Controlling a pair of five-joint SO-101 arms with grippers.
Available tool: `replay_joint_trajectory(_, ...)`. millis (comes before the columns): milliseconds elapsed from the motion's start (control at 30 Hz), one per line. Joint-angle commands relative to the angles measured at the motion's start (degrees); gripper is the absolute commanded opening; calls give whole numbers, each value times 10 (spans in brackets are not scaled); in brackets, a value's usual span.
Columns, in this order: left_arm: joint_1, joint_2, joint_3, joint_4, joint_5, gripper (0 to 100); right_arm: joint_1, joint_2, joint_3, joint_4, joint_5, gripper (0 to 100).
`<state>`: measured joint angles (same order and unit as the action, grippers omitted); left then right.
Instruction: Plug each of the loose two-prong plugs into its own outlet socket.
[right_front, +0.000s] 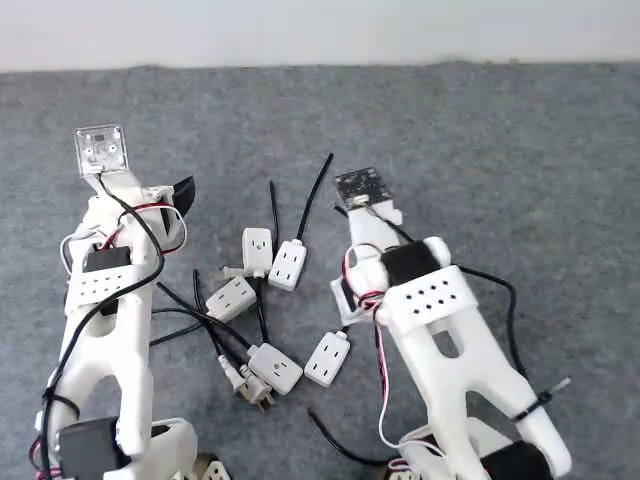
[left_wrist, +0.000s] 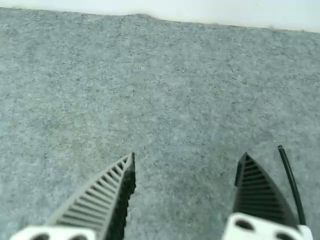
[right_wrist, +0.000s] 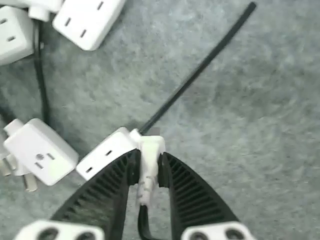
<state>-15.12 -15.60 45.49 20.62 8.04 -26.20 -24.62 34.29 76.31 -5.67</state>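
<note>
right gripper (right_wrist: 148, 161) clamped on white plug (right_wrist: 150, 145) | plug above outlet socket (right_wrist: 106, 155) at the end where its black cable (right_wrist: 200, 70) leaves | three-hole adapter (right_wrist: 41, 156) just beside | second socket (right_wrist: 87, 19), third socket (right_wrist: 11, 34) farther off | grey carpet (right_wrist: 260, 125)

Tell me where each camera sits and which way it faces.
High view: fixed above, looking down on the left arm, right arm and the sockets between them on the carpet.
Left wrist view: on the left wrist, facing across the carpet toward the wall; left gripper open.
Right wrist view: on the right wrist, looking down; right gripper shut on a plug among sockets.
Shared: high and right wrist views show the sockets; all show carpet.
</note>
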Motion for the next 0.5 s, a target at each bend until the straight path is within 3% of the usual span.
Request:
replay_joint_trajectory(0, -2, 0, -24, -16, 10, 307, -50, -18, -2, 6, -41, 8)
replay_joint_trajectory(100, -2, 1, -23, -16, 10, 307, -76, -15, -2, 33, -65, 8)
replay_joint_trajectory(267, -2, 3, -21, -22, 10, 307, -131, -17, -4, 68, 10, 8)
replay_joint_trajectory(467, 0, 2, 5, -74, -18, 307, -135, -14, -3, 61, 24, 8)
